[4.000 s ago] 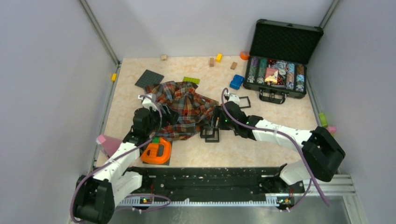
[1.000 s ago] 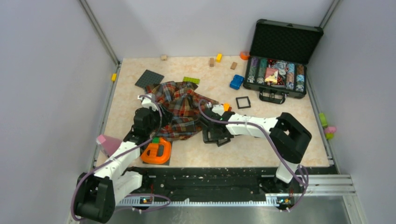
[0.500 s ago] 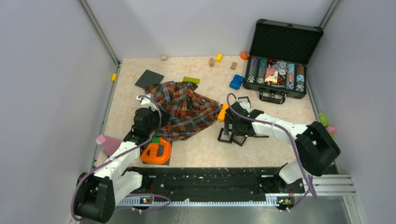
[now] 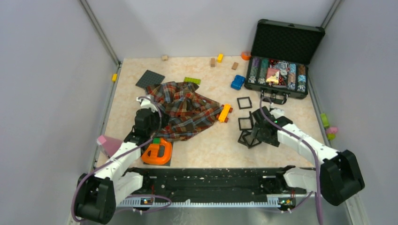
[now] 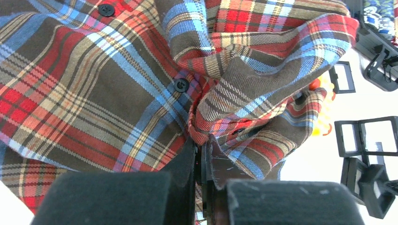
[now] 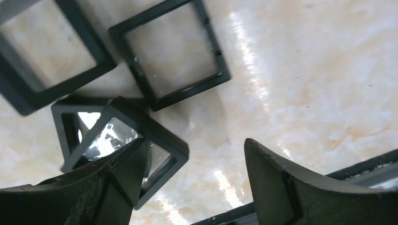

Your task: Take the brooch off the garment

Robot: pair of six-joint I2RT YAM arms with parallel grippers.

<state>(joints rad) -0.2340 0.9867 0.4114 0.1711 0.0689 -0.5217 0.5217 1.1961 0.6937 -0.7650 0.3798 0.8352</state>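
The garment [image 4: 185, 110], a crumpled plaid shirt, lies left of the table's middle. My left gripper [image 4: 155, 123] is at its near-left edge. In the left wrist view my left gripper [image 5: 202, 143] is shut on a raised fold of the garment [image 5: 117, 103], next to a black button [image 5: 181, 85]. The brooch does not show in any view. My right gripper [image 4: 256, 133] hangs low over a heap of black square frames [image 4: 248, 138], well right of the garment. In the right wrist view my right gripper [image 6: 195, 145] is open, with bare tabletop between its fingers and a frame corner [image 6: 164, 145] by the left finger.
An open case of poker chips [image 4: 281, 70] stands at the back right. An orange-yellow toy brick [image 4: 225, 113] lies at the garment's right edge and an orange object [image 4: 157, 152] at its near side. A dark baseplate [image 4: 150, 78], a blue toy [image 4: 237, 82] and small bricks lie behind.
My left gripper has shut on the fabric fold. My right arm has swung right, away from the garment, with the black frames shifting right; its jaws have widened slightly. The toy brick is uncovered.
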